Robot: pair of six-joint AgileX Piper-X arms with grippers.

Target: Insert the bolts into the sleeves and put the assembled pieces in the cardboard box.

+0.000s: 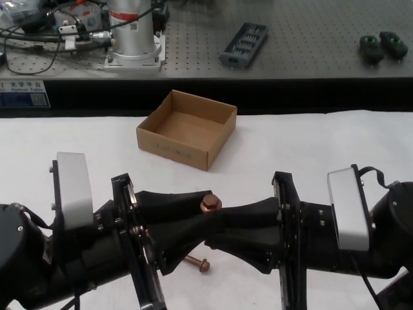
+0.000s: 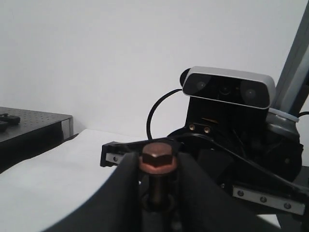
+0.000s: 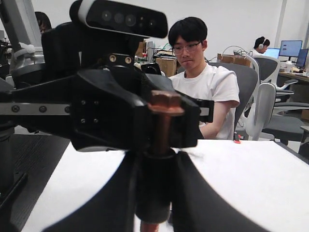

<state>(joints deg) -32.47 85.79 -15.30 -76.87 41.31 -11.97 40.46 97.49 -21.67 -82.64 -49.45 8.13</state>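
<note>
A copper bolt [image 1: 210, 205] stands upright above the white table between both grippers. In the right wrist view its shaft [image 3: 163, 130] goes down into a black sleeve [image 3: 154, 188], and my right gripper [image 3: 154, 166] is shut on that sleeve. A copper tip shows below the sleeve. My left gripper [image 2: 157, 171] comes from the opposite side, and its fingers [image 2: 123, 193] close in on the bolt [image 2: 157, 159] just under the hex head. In the high view the left gripper [image 1: 201, 213] and right gripper [image 1: 218, 227] meet tip to tip. A second bolt [image 1: 197, 263] lies on the cloth below them.
The open cardboard box [image 1: 171, 145] sits behind the grippers, slightly left of centre. Beyond the cloth, a perforated metal bench carries a silver post base [image 1: 132, 39], cables, a blue-grey case [image 1: 244, 44] and two small black parts [image 1: 382, 45].
</note>
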